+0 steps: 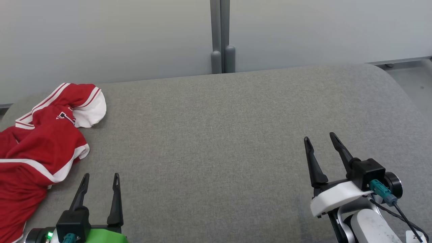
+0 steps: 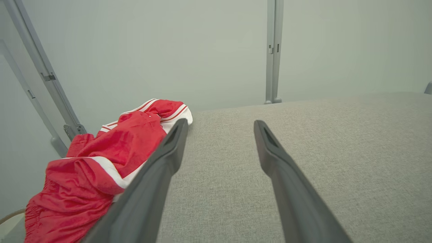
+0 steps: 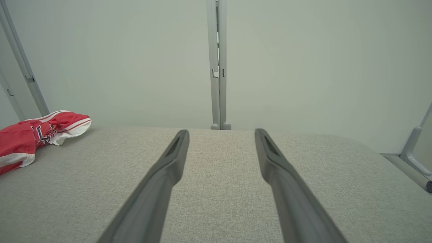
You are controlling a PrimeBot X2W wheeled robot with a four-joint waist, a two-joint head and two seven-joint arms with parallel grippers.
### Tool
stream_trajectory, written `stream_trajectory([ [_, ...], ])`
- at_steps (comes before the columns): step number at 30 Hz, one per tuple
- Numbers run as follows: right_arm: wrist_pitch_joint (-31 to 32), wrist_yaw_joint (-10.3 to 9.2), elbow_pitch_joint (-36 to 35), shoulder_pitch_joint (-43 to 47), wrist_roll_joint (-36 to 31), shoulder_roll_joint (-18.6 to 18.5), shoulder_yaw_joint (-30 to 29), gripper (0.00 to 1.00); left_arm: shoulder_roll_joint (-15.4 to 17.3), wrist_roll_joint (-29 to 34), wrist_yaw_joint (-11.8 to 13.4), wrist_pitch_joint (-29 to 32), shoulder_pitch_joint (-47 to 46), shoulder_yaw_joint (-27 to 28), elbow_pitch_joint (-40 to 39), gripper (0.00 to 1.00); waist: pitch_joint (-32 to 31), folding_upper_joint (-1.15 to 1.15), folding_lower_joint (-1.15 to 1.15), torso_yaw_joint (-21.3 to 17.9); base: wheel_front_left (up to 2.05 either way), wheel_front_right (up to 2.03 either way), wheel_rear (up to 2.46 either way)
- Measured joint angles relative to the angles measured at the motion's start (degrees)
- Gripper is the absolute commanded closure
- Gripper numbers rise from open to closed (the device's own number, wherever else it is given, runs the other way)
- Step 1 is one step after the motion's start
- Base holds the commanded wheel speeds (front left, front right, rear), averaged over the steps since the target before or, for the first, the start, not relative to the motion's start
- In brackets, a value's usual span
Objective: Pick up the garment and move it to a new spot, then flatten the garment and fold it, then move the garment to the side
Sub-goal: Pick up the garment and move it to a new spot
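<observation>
- Garment (image 1: pixel 40 141): red with white stripes and white trim, crumpled in a heap on the grey fabric table (image 1: pixel 216 141). It lies far left of the grey double post (image 1: pixel 222 50) and closer to the robot than the post is.
- Its near part runs off the left edge of the head view. A white-edged end sticks out on the side toward the post. One fold shows dark lettering, too small to read.
- Left gripper (image 1: pixel 101 175): left of the post, at the robot's side of the table, just right of the garment's near part. Its fingers are spread wide with nothing between them. The head view shows a strip of bare fabric between the cloth and the nearer finger, so they are not touching.
- The post stands just behind the table's far edge, about mid-width, against pale wall panels (image 1: pixel 101 33).
- Right gripper (image 1: pixel 319 136): right of the post, on the robot's side, over bare table fabric. Its fingers are apart and empty, leaning slightly back toward the post side. It is well apart from the garment.
- A teal connector (image 1: pixel 380 190) with a dark cable sits on the right wrist, further right of the post than the fingers.
</observation>
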Motion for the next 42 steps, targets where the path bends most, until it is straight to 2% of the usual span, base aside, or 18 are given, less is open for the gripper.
stream_trajectory([
  [9, 0.0, 0.08, -0.15, 0.07, 0.0, 0.05, -0.36, 0.0, -0.05, 0.45, 0.08, 0.0, -0.02, 0.63, 0.38, 0.0, -0.35, 0.0, 0.0, 3.34, 0.0, 0.0, 0.0],
  [26, 0.0, 0.76, -0.27, 0.08, -0.01, 0.82, -0.14, 0.0, -0.3, 1.69, 0.68, 0.0, -0.03, 2.22, -0.11, 0.0, -1.17, 0.0, 0.0, 14.8, 0.0, 0.0, 0.0],
  [29, 0.0, 1.35, -0.21, 0.08, -0.18, 1.05, 0.54, 0.0, -0.3, 1.68, 1.11, 0.0, -0.03, 3.22, -0.1, 0.0, -1.2, 0.0, 0.0, 16.21, 0.0, 0.0, 0.0],
  [42, 0.0, 2.02, 0.33, 0.03, -0.94, 1.08, 0.62, 0.0, -0.46, 1.23, 1.3, 0.0, -0.15, 4.93, 1.2, 0.0, 0.04, 0.0, 0.0, 16.17, 0.0, 0.0, 0.0],
])
